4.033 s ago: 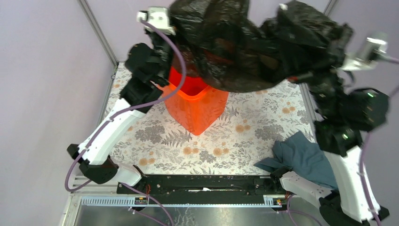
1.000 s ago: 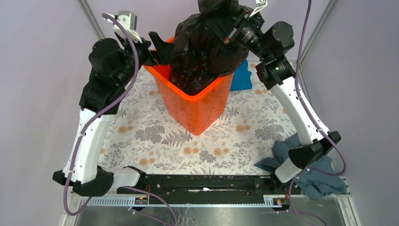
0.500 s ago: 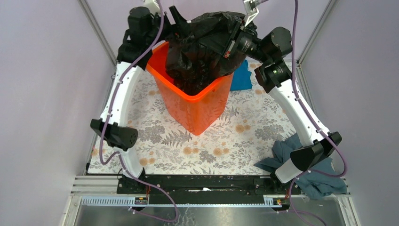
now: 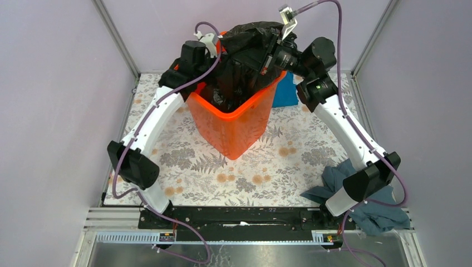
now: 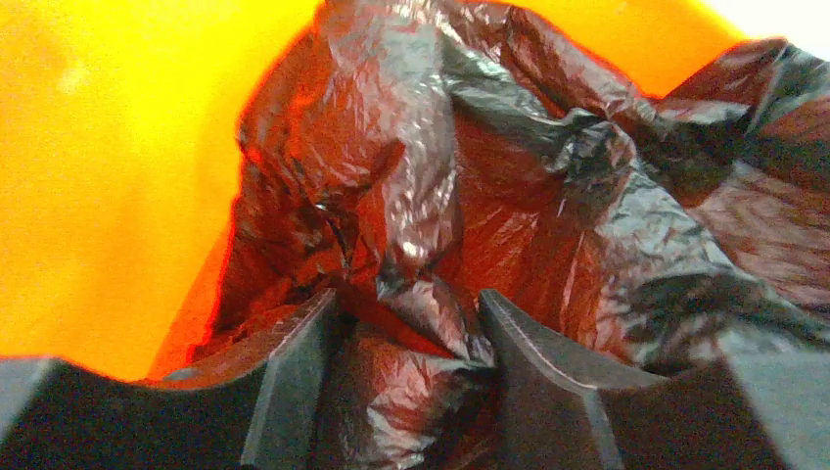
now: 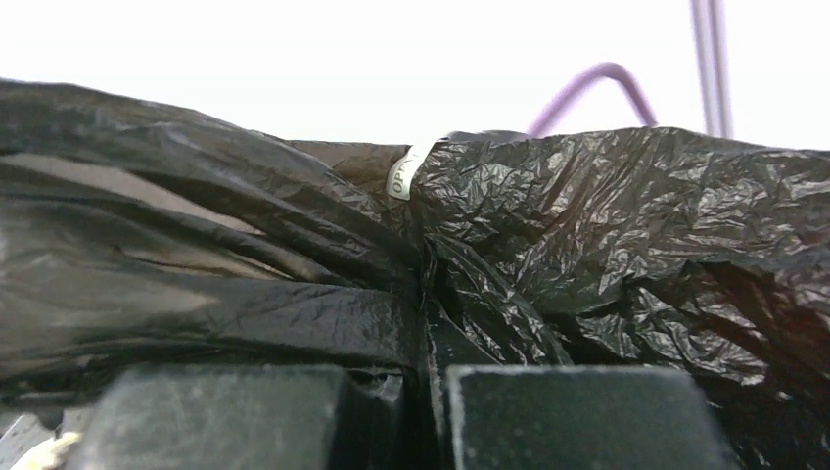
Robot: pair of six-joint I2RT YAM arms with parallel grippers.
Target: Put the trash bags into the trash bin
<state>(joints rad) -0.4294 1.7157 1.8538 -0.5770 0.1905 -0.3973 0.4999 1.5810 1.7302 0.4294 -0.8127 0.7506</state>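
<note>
bag (image 4: 245,55) pushed lower into bin (image 4: 234,133)
sunk since half a second ago, crest still out at 12 o'clock; left claw (image 5: 411,382) now dipped in at 10, jaws wide; right claw (image 6: 428,411) pinching bag at 1.

Robot lab test cell: plain lilac panels (image 4: 50,83), aluminium posts (image 4: 116,38), floral-covered table (image 4: 183,161).

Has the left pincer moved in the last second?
Yes. The left pincer moved from outside the tall orange plastic bin's left rim to inside its mouth, against the wrinkled black plastic bag.
</note>
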